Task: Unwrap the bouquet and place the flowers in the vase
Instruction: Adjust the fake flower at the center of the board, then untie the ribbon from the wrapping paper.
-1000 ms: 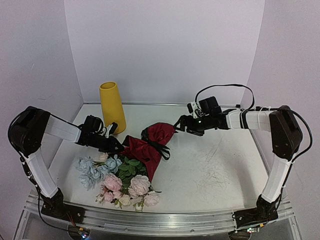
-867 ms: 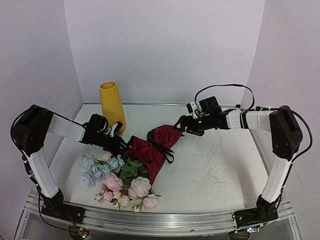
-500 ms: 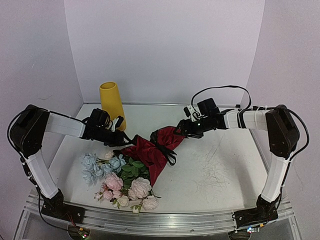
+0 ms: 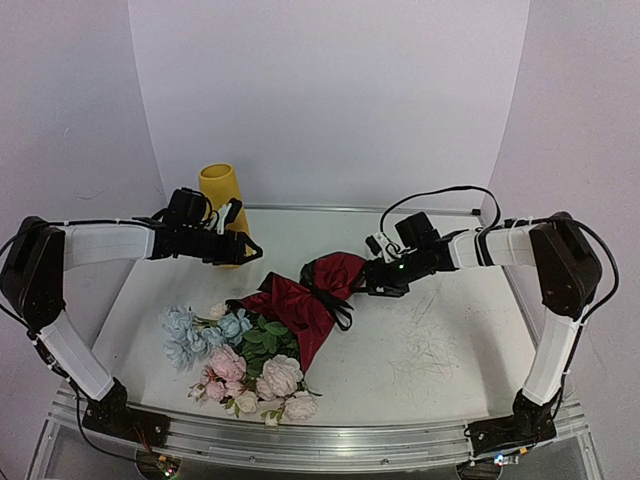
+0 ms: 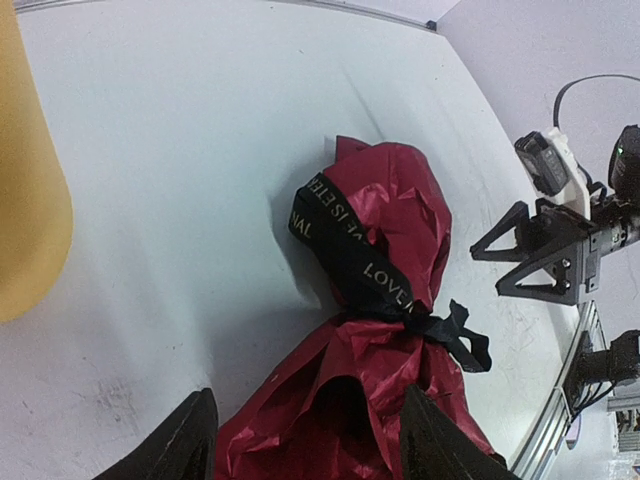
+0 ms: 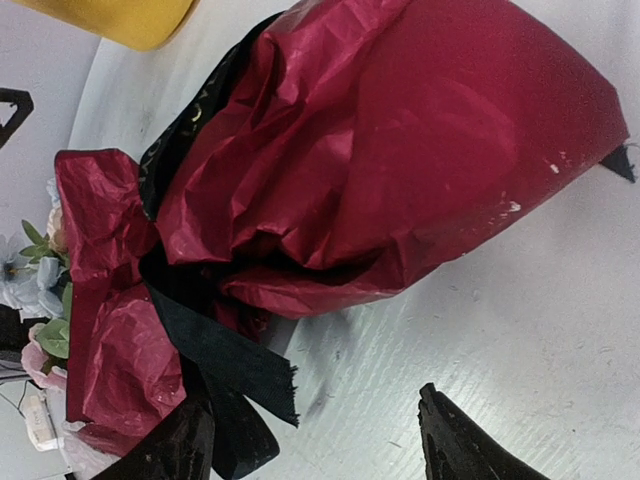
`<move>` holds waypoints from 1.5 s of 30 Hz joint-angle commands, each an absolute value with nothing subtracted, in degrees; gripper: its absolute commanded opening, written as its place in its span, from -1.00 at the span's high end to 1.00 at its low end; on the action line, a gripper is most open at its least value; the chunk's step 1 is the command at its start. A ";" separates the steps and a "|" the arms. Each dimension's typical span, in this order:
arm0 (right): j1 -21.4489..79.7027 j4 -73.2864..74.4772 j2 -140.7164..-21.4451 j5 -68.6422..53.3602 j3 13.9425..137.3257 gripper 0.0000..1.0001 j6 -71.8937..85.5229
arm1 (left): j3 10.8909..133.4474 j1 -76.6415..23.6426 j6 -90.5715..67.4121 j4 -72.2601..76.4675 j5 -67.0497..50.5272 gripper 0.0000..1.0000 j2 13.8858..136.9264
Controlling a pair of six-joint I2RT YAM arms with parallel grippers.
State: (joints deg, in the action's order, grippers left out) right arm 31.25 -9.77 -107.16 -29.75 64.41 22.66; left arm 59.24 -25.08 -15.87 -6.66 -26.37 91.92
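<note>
Bouquet (image 4: 268,338) toward desk's (image 4: 450,340) near-left corner, black ribbon (image 5: 375,275) knotted. Right hand (image 5: 487,272) spread beside paper (image 5: 395,200) tip. Left hand (image 4: 248,250) spread, seemingly empty, near vase (image 4: 220,190). Pinch ribbon tail, pull outward; pin paper.

A white table (image 4: 470,300) carries 2 things. 1 is a yellow vase (image 4: 216,185), standing on its wide base near the back left corner, mouth up. The other is the bouquet (image 4: 285,320), lying on its side near the middle. Its dark red wrapping paper (image 4: 300,300) points toward the back right, and a black ribbon (image 4: 338,308) is tied around it. The flowers (image 4: 245,370), pink, pale blue and cream, fan out toward the near left edge. Grey scuff marks (image 4: 435,345) cover the right half. A metal rail (image 4: 330,440) runs along the near edge.
</note>
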 commanded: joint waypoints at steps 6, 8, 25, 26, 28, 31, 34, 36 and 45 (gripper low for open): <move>32.09 -11.94 -108.92 -37.01 62.39 -0.38 25.87 | 66.56 -26.28 -15.38 -7.06 -29.51 -0.26 97.42; 32.09 -12.01 -109.86 -37.67 62.83 -0.38 26.09 | 66.85 -26.72 -15.21 -7.10 -29.77 -0.26 98.07; 32.09 -15.81 -115.97 -41.62 66.46 -0.15 30.01 | 67.31 -29.38 -14.76 -7.25 -30.62 -0.24 101.41; 32.08 -15.82 -116.15 -41.97 66.83 -0.11 29.98 | 67.38 -29.44 -14.64 -7.35 -30.56 -0.24 101.56; 32.08 -15.87 -116.14 -42.69 67.53 -0.05 29.62 | 67.54 -29.56 -14.38 -7.60 -30.41 -0.24 101.82; 32.13 -16.00 -116.26 -44.53 68.67 -0.01 29.39 | 67.57 -29.75 -14.16 -7.79 -30.12 -0.24 102.07; 32.08 -16.02 -116.32 -45.84 69.06 0.05 29.36 | 67.61 -29.99 -14.06 -7.89 -29.71 -0.23 102.04; 32.08 -16.08 -116.04 -46.04 68.92 0.13 29.36 | 67.76 -30.06 -14.02 -7.87 -29.51 -0.23 102.09; 32.04 -15.92 -114.98 -44.59 67.84 -0.23 30.06 | 70.17 -30.35 -13.30 -8.63 -29.86 -0.24 103.22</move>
State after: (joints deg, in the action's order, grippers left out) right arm 31.92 -16.73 -115.63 -44.13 67.53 29.75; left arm 66.48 -30.05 -14.75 -8.12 -29.82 101.91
